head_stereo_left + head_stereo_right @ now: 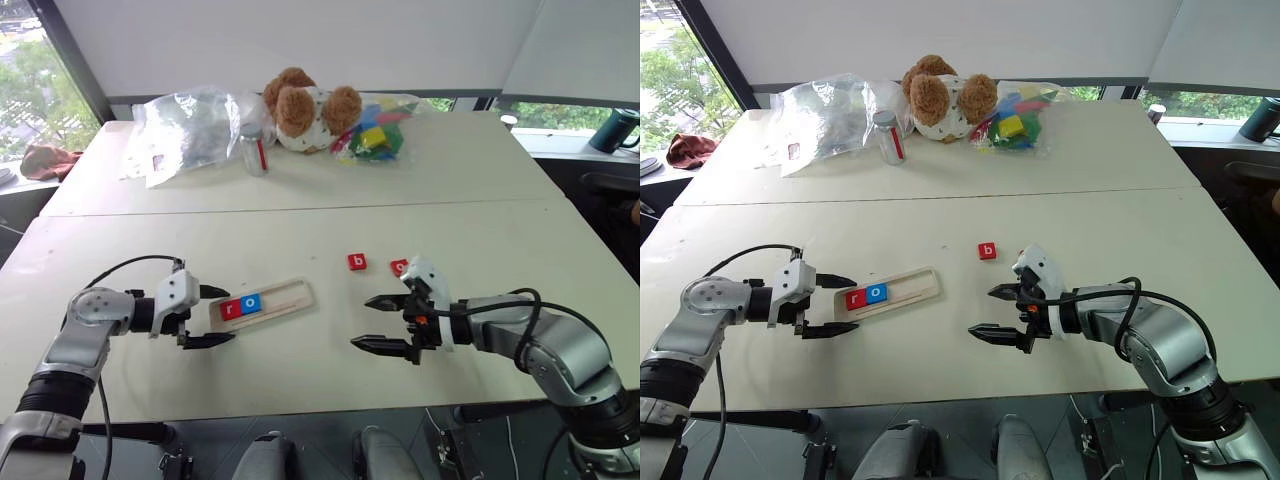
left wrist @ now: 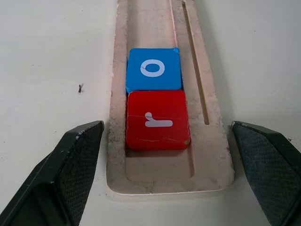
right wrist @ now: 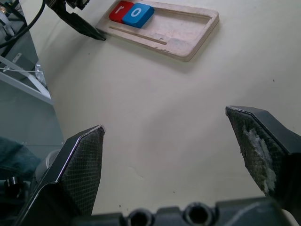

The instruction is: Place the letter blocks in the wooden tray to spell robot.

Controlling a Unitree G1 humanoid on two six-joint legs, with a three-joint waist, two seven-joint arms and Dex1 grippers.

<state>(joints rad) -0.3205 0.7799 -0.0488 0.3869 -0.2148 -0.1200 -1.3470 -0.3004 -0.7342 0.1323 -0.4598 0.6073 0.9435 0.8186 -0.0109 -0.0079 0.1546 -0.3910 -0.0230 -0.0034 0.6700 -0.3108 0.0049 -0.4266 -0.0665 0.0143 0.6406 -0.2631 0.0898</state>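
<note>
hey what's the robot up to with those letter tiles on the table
It is spelling "robot" in a wooden tray. A red r and a blue o already sit side by side at one end of the tray. The left gripper is at that end, its fingers open on either side of the tray, gripping nothing. The right gripper hangs open and empty over bare table. A red b and another red tile lie loose on the table beyond it.

A lab or office-like test room: two plain white tables (image 1: 300,225) pushed together under big windows (image 1: 30,80) with pulled-down blinds (image 1: 300,40), and at the tables' far edge a teddy bear (image 1: 305,108), bagged toy blocks (image 1: 375,130) and a clear plastic bag (image 1: 185,130).
</note>
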